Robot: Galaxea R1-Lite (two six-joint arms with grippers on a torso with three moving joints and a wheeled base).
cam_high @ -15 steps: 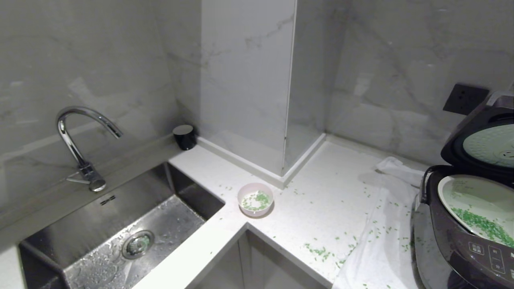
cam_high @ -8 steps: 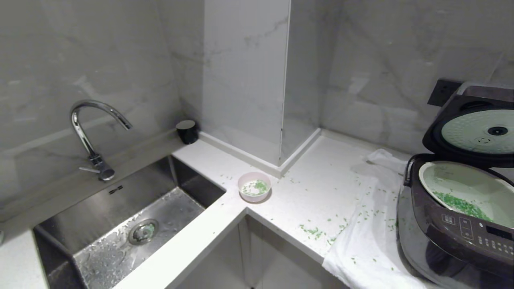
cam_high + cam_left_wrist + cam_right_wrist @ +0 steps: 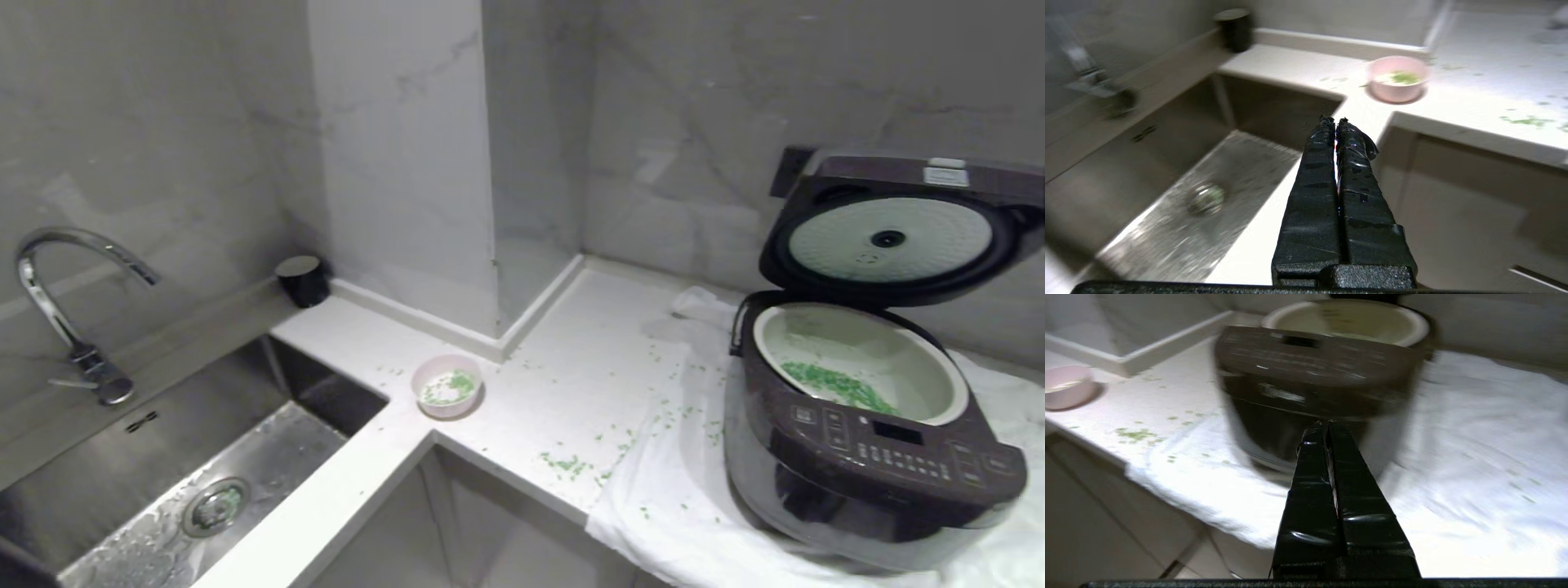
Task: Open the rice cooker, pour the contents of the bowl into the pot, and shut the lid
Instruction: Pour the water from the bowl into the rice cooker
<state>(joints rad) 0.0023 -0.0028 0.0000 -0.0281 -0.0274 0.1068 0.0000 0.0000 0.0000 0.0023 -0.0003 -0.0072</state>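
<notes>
The dark brown rice cooker (image 3: 865, 457) (image 3: 1314, 375) stands on a white cloth at the right, its lid (image 3: 890, 237) raised with the silvery plate facing out. Green grains (image 3: 833, 384) lie in the pale pot (image 3: 939, 384). The small pink bowl (image 3: 447, 385) (image 3: 1397, 78) (image 3: 1065, 386) sits upright near the sink corner with a few green bits inside. Neither arm shows in the head view. My left gripper (image 3: 1334, 121) is shut and empty, held off the counter's front by the sink. My right gripper (image 3: 1323, 426) is shut and empty, in front of the cooker.
A steel sink (image 3: 188, 482) with a chrome tap (image 3: 65, 302) fills the left. A black cup (image 3: 302, 280) stands at the back. Green grains (image 3: 567, 464) are scattered over the white counter (image 3: 563, 359) and the white cloth (image 3: 678, 490). A marble pillar juts out behind the bowl.
The whole head view has swung to the right: sink, bowl and cooker all shifted left in the picture, and the cooker now shows in full. The things themselves kept their places.
</notes>
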